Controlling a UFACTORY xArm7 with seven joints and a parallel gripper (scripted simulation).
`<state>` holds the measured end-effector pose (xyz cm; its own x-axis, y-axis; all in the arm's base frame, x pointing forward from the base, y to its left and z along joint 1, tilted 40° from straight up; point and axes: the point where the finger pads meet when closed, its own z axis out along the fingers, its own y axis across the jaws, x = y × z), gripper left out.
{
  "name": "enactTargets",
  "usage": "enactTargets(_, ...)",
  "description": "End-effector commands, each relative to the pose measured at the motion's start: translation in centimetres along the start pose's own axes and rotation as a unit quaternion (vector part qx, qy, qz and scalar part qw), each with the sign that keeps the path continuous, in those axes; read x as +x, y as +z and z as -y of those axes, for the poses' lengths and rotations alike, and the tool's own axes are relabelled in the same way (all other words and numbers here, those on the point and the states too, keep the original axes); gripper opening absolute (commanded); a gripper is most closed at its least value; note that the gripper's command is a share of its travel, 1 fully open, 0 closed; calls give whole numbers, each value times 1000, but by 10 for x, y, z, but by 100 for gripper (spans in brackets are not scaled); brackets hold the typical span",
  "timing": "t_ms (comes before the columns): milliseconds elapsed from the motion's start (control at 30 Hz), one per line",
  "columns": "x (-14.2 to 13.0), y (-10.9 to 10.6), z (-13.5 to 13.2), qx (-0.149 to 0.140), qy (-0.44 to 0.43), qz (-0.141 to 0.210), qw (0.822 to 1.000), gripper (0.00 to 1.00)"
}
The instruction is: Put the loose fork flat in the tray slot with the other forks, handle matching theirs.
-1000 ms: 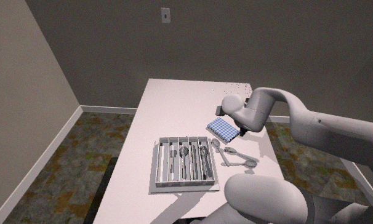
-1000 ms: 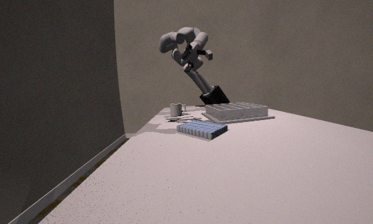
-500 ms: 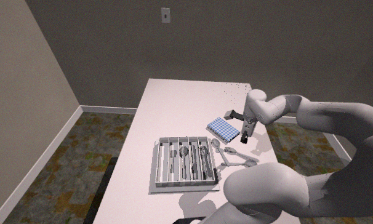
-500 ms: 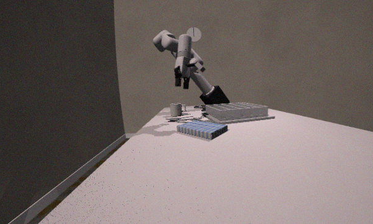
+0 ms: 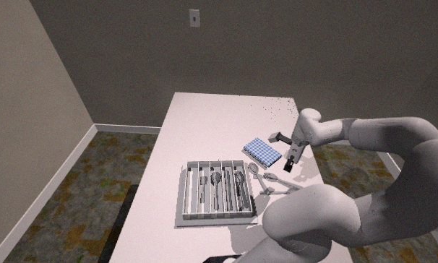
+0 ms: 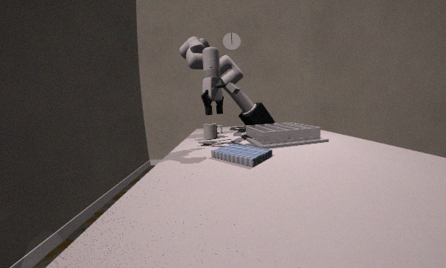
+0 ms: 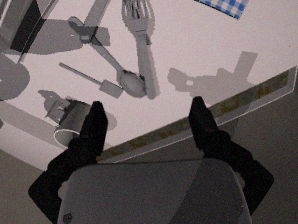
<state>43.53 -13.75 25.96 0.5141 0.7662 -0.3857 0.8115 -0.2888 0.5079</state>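
A smooth pale-grey, rounded arm (image 5: 383, 188) carries a pincer (image 7: 147, 120) with black fingers.
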Motion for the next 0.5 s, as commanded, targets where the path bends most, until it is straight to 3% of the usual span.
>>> enactTargets(0,0,-1,-1,-1,0,-1,1000,100)
enactTargets(333,1,0,-1,-1,0,-1,1000,100)
enactTargets(467,6,12,-2,-1,-11,1,1000,100)
